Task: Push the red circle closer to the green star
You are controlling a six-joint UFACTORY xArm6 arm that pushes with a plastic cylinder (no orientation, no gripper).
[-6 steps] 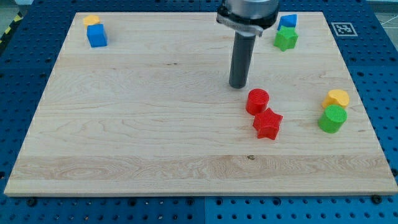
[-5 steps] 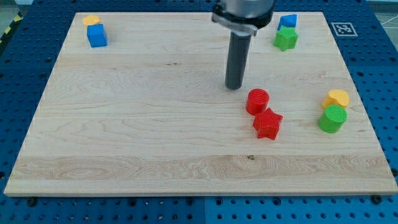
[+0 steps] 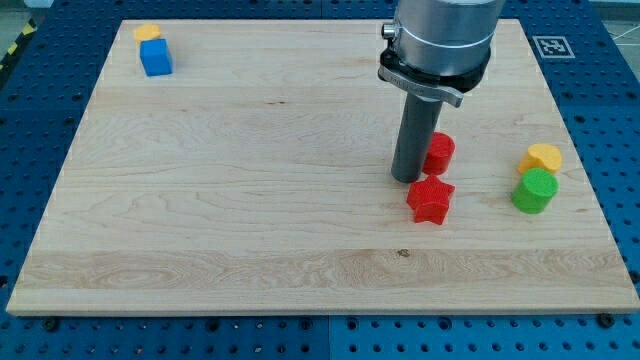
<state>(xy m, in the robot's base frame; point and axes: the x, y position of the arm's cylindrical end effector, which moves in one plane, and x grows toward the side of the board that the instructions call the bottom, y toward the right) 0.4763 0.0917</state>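
The red circle (image 3: 440, 152) lies right of the board's middle, partly hidden behind my rod. My tip (image 3: 405, 178) rests on the board right at the circle's lower-left side, just above the red star (image 3: 431, 200). The green star does not show; the arm's body covers the top-right part of the board where it stood.
A green round block (image 3: 535, 190) and a yellow block (image 3: 543, 157) sit near the right edge. A blue cube (image 3: 156, 58) and a small yellow block (image 3: 148, 32) sit at the top left. The wooden board (image 3: 200, 200) lies on a blue perforated table.
My tip moved from upper left of the red circle down to its lower-left side. The circle shifted up and right, away from the red star. The arm now hides the green star and blue block.
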